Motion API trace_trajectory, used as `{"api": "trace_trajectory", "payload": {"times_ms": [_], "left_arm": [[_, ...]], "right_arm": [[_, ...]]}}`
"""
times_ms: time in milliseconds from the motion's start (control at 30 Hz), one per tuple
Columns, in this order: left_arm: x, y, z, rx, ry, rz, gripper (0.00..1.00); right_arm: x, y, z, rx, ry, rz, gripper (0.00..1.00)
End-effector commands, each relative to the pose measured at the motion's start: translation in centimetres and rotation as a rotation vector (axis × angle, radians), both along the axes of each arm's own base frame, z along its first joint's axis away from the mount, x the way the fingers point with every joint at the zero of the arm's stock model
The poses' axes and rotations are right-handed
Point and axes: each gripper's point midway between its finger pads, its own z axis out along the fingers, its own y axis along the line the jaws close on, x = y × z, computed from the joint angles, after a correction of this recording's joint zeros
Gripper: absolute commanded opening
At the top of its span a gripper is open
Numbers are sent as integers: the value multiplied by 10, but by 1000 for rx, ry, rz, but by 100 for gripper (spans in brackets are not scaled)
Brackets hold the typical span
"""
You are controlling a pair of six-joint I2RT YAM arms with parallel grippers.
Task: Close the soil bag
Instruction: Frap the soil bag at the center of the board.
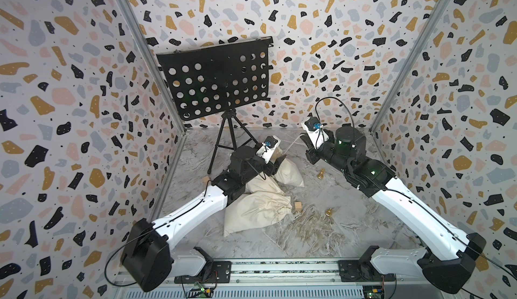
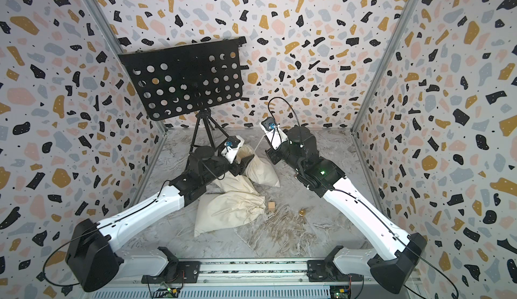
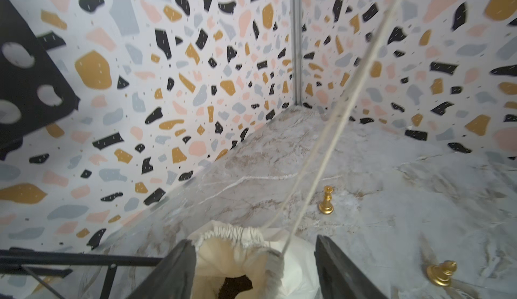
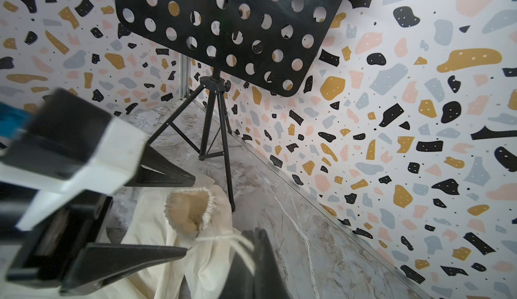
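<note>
From where I stand, the marble table (image 1: 307, 236) has the black stand (image 1: 215, 79) at the back, out of the arms' way, and two spare bags (image 1: 254, 213) slumped in front. The soil bag (image 2: 261, 171) lies just behind them, near the stand's legs. Its mouth (image 3: 237, 236) is raised toward the right arm, I'd say because the pull comes from there. The left gripper (image 3: 253, 240) has its jaws apart on either side of the neck, seemingly to stop the bag sliding while the cloth gathers. The right gripper (image 4: 258, 236) is pinched together on the string (image 3: 349, 87), which runs taut up and away. Soil (image 3: 235, 283) shows through the gap, so the mouth looks only partly cinched. A cube (image 1: 298, 206) beside the front bag and two pawns (image 1: 321, 174) nearer the right arm play no part.
</note>
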Motion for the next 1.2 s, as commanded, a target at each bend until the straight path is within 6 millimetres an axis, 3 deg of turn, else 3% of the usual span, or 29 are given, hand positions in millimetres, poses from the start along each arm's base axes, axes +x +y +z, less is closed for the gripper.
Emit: {"api": "trace_trajectory", "payload": {"times_ms": [0, 233, 367, 400, 500, 567, 600, 767, 1000, 1167], "left_arm": [[-27, -8, 17, -34, -79, -121, 75], [-25, -34, 25, 3, -69, -228, 77], [-10, -45, 24, 33, -76, -232, 77], [-4, -46, 24, 41, -74, -218, 74], [21, -38, 17, 88, -64, -93, 52], [37, -23, 2, 156, -45, 28, 31], [45, -15, -10, 198, -29, 88, 25], [84, 15, -77, 388, 77, 321, 15], [123, 43, -141, 526, 206, 539, 18], [134, 59, -158, 499, 266, 607, 20]], "right_arm": [[-18, -3, 28, 71, -17, 55, 0], [-26, -3, 28, 75, 0, 81, 0], [-31, -7, 29, 82, 2, 83, 0], [-32, -7, 29, 81, 5, 84, 0], [-30, -17, 25, 33, -7, 41, 0], [-27, -37, 27, -16, -41, -48, 0], [-28, -50, 32, -26, -63, -93, 0], [-49, -83, 64, 26, -146, -155, 0], [-77, -111, 90, 106, -217, -179, 0], [-85, -117, 99, 144, -245, -177, 0]]}}
